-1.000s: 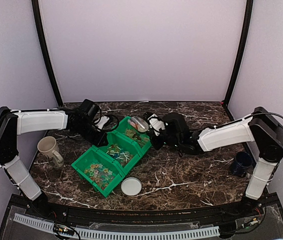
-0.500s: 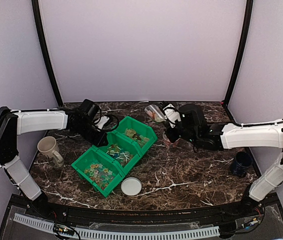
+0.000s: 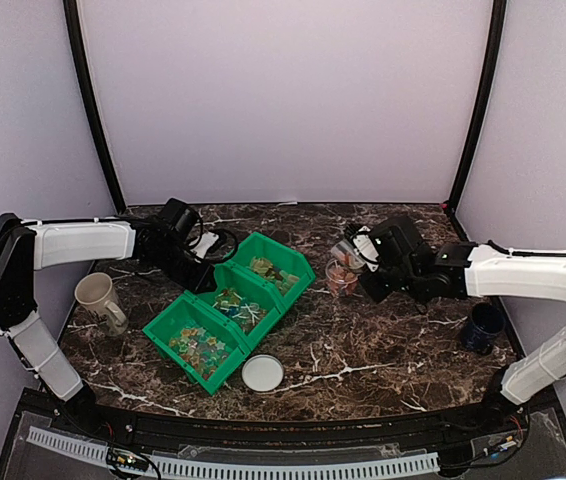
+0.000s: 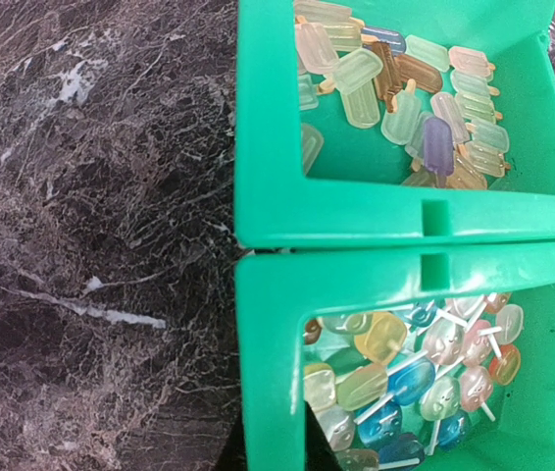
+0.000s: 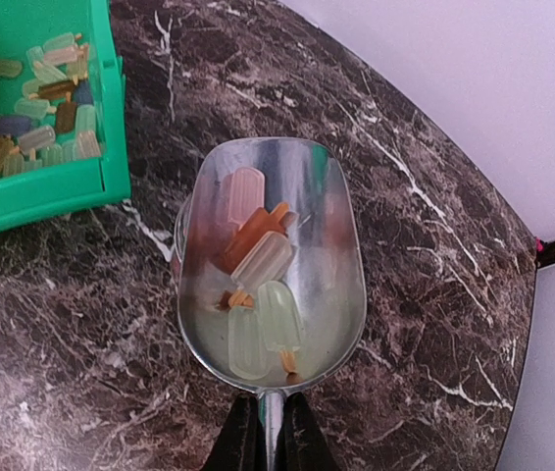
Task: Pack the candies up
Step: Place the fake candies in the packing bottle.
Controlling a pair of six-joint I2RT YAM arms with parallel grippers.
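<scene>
Top external view: we note the right gripper [image 3: 365, 250] at centre right, clenched on the handle of a metal scoop [image 3: 349, 248]. The scoop hangs just above a clear cup [image 3: 341, 280] that stands on the bench [image 3: 393, 350].

Right wrist view: both fingers [image 5: 243, 440] pinch the thin handle at bottom centre. The scoop's long axis runs bottom to top of this frame, with the open mouth toward the top edge. In the bowl lie a few candies [image 5: 258, 265], shaped like ice lollies. Two pale green ones lie side by side along the scoop's axis, nearest the handle, and one stick points to the bottom edge. An orange one and a cream one lie on the diagonal, lower left to upper right. A pink one sits near the mouth, roughly along the axis.

The rest of the sweets fill the green bin [image 3: 178, 358] left of centre, whose long axis runs from lower left to upper right. Left wrist view: the upper compartment holds lolly bars lying every way, and the lower holds round lollipops on white sticks.

The left gripper [image 3: 201, 262] is closed at the bin's upper-left rim. We cannot tell whether it pinches the rim.

Also on the bench are a beige mug [image 3: 98, 298] at far left, a dark mug [image 3: 483, 325] at far right, and a white lid [image 3: 262, 373] just below the bin.
</scene>
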